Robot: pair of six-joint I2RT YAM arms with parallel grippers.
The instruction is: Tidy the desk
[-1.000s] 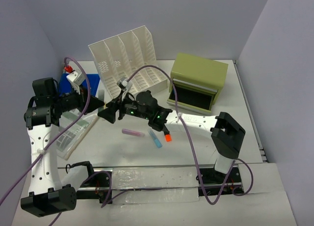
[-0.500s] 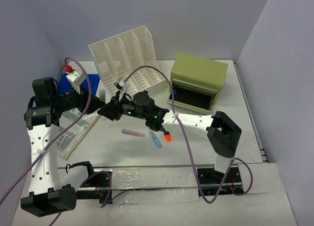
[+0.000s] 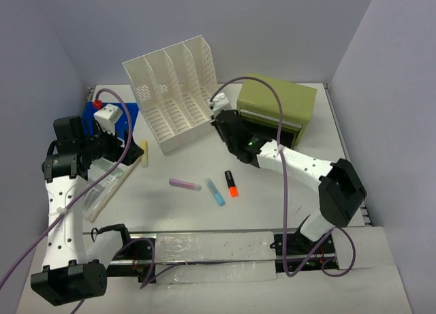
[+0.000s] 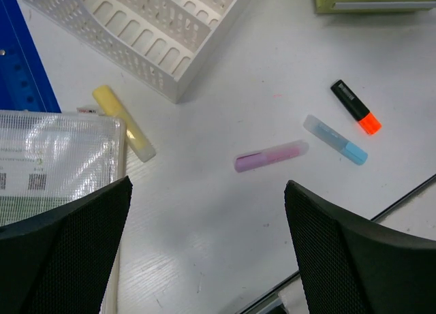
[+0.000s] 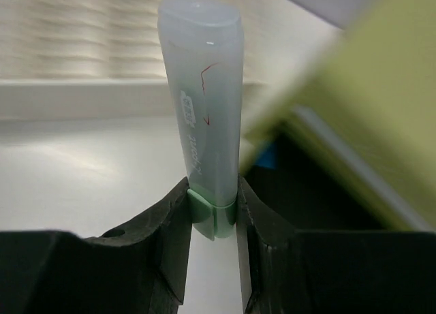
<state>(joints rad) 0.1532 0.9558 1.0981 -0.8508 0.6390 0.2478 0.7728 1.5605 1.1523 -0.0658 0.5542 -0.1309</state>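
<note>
Gripping a pale green highlighter (image 5: 202,110), the right end effector (image 5: 212,205) is hovering by the olive drawer box (image 3: 276,113); lowering it well inside the open drawer before releasing is looking wise. The left end effector (image 4: 208,184) is hanging wide open above the white surface (image 3: 272,198) lying beneath both arms.

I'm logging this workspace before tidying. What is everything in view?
desk: 1, white, under everything
file rack: 1, white, far centre-left
drawer box: 1, olive-green, far right
flat blue item: 1, blue, far left
clear case: 1, transparent, left side
yellow highlighter: 1, yellow, beside clear case
pink highlighter: 1, pink, centre
blue highlighter: 1, blue, centre
orange highlighter: 1, black-orange, centre
green highlighter: 1, pale green, in right pincer
left pincer: 1, black, open
right pincer: 1, black, gripping green highlighter
</note>
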